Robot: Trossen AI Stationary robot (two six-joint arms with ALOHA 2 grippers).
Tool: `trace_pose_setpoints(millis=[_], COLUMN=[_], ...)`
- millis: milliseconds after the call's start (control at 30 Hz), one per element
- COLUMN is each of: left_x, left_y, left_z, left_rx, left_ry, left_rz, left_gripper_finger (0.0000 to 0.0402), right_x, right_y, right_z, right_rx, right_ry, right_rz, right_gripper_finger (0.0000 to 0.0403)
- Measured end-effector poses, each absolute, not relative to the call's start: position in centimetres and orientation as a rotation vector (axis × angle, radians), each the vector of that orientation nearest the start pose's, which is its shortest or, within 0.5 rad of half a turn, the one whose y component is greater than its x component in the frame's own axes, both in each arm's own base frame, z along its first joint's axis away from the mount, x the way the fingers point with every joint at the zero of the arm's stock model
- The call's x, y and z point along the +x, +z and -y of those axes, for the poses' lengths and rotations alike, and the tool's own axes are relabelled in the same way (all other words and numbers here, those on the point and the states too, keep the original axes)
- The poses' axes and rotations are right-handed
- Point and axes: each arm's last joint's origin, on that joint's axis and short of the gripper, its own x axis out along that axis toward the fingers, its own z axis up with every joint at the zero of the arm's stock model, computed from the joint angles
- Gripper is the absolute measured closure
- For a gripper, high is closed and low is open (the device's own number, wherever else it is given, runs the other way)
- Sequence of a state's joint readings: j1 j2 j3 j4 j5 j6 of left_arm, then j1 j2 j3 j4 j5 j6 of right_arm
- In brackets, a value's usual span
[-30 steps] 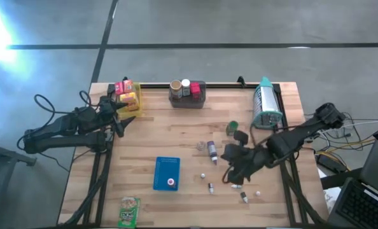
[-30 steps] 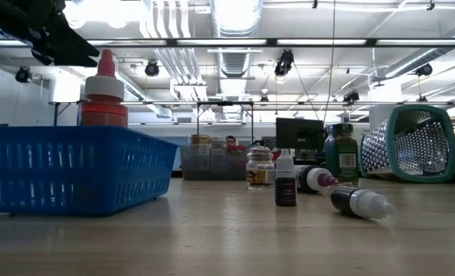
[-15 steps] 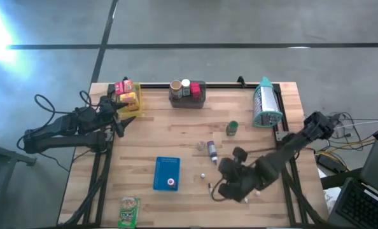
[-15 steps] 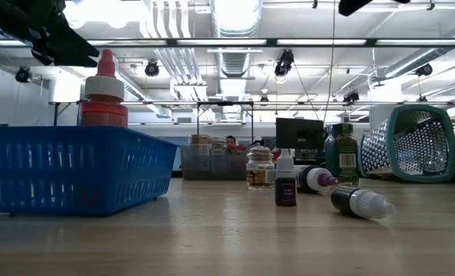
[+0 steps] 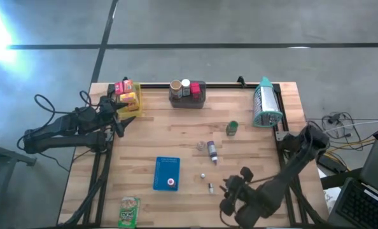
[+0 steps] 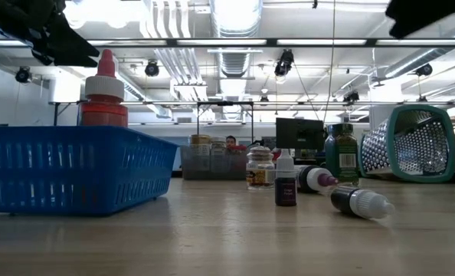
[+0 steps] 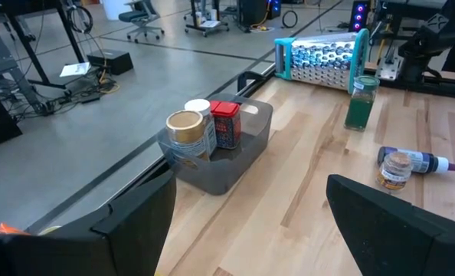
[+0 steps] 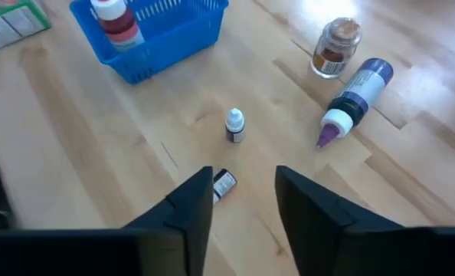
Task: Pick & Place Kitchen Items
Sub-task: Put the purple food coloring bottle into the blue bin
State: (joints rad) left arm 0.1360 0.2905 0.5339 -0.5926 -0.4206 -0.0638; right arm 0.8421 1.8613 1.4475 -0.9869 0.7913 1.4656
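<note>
Right pincer hanging over the near right part of the counter, fingers parted with nothing between them. Directly beyond those fingers: a tiny bottle lying flat, and a little farther a tiny bottle standing upright, the two near each other but apart. Farther still, a small jar upright beside a purple-tipped tube on its side, near the counter's middle. Green jar upright farther right, and a teal-framed box grater tipped over at the far right edge.

Blue tray left of the tiny bottles, holding a red-and-white bottle. Green packet at the near left corner. Grey bin at the far edge, holding cans and a red box. Yellow bin with pink and yellow packets at the far left corner.

Left pincer spread wide, empty, beside the yellow bin at the left edge.
</note>
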Motion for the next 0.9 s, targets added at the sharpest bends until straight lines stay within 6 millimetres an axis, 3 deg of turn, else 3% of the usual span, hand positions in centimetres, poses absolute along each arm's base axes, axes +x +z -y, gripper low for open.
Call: trace_pose_setpoints(millis=[200,467,900], left_x=[7.7,7.7,7.6], left_y=[26.4,26.4,26.5], left_z=[-2.2,-2.2,-2.3], left_rx=[-0.012,-0.013,-0.009], left_ry=[0.561,0.562,0.584], left_rz=[-0.331,-0.329,-0.323], left_gripper_finger=[0.0060,0.0060,0.0060], right_x=[25.7,27.6,30.5], right_y=[18.2,13.1,12.5], right_z=[-27.3,-28.2,-26.3], right_rx=[0.250,0.293,0.310], right_ry=[-0.659,-0.692,-0.746], right_rz=[-0.530,-0.486,-0.464], right_gripper_finger=[0.0224,0.0194,0.0136])
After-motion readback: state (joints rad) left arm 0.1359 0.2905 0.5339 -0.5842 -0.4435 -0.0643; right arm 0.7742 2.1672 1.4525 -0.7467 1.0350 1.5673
